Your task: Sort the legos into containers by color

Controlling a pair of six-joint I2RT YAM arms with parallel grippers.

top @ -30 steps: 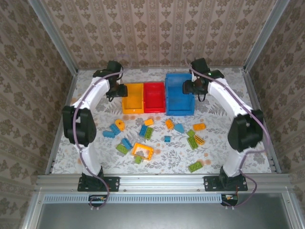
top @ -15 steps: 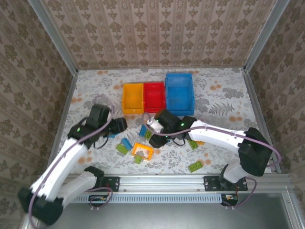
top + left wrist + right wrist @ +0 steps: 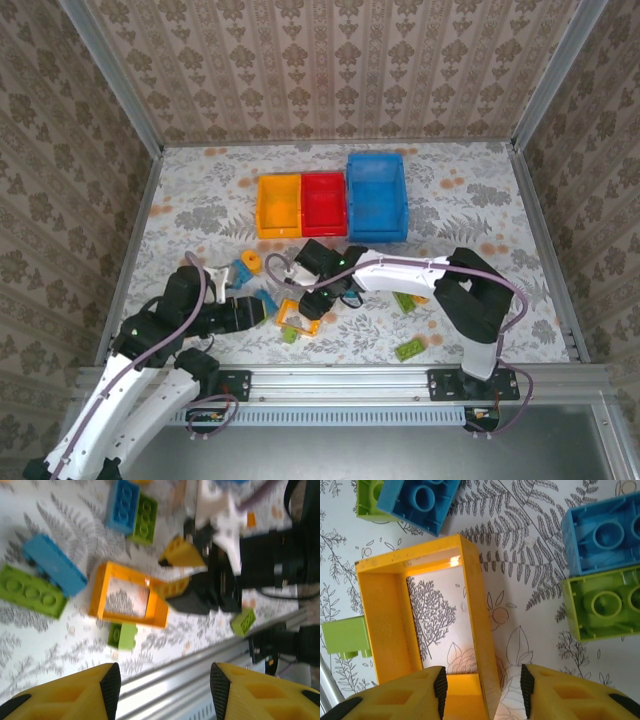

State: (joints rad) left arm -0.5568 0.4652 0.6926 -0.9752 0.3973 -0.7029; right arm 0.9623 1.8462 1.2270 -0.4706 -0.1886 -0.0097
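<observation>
One open rectangular orange plastic frame (image 3: 380,630) lies flat on the fern-printed worktop (image 3: 530,645) near the front rail (image 3: 340,380), with a green brick (image 3: 345,637) just beside one long wall. Its other long wall sits between the parted, unclenched right jaws; the left jaws are released and empty.

Top view: bright, even, diffuse light from above. Bench (image 3: 470,200) carries only soft short shadows under the arms (image 3: 400,272); focus crisp. Left wrist: heavy motion blur, bricks (image 3: 55,565) smeared, right side dark, left-hand fingers (image 3: 65,695) soft. Right wrist: sharp, well lit, small glare spot on orange frame (image 3: 385,630) inner wall, soft shadow right of it; right-hand fingers (image 3: 570,695) out of focus.
</observation>
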